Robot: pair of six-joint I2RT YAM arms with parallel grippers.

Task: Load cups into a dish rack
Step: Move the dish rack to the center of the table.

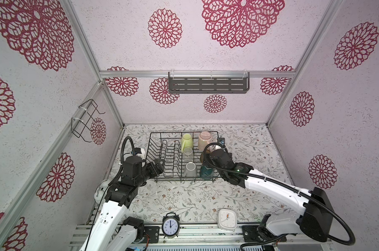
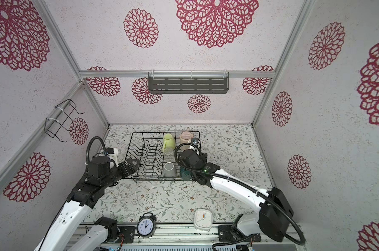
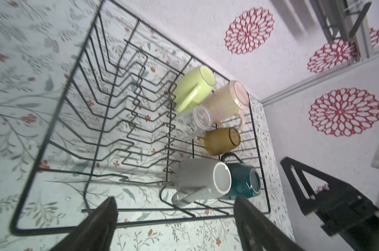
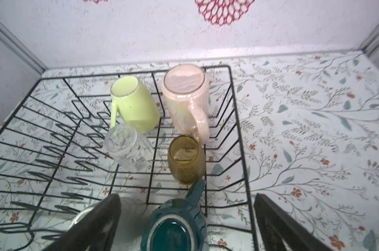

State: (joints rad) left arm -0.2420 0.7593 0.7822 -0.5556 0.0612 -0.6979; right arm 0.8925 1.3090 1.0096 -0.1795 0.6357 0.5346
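The black wire dish rack (image 1: 177, 180) stands at the back of the floral table. Along its right end sit several cups, bases up: a yellow-green mug (image 1: 187, 140), a pink mug (image 1: 205, 139), a clear glass (image 1: 188, 151), a grey mug (image 1: 189, 169), a dark teal mug (image 4: 173, 230) and an amber tumbler (image 4: 185, 158). My left gripper (image 1: 160, 167) hangs open at the rack's front left corner, holding nothing. Above the teal mug, my right gripper (image 4: 187, 208) is open; its fingers have nothing between them. In both top views the right wrist covers most of the amber tumbler.
A black alarm clock (image 1: 170, 225) and a white square clock (image 1: 227, 218) stand at the table's front edge. A slotted metal shelf (image 1: 208, 84) hangs on the back wall and a small wire holder (image 1: 86, 121) on the left wall. Zigzag dividers (image 3: 119, 97) fill the rack's left part.
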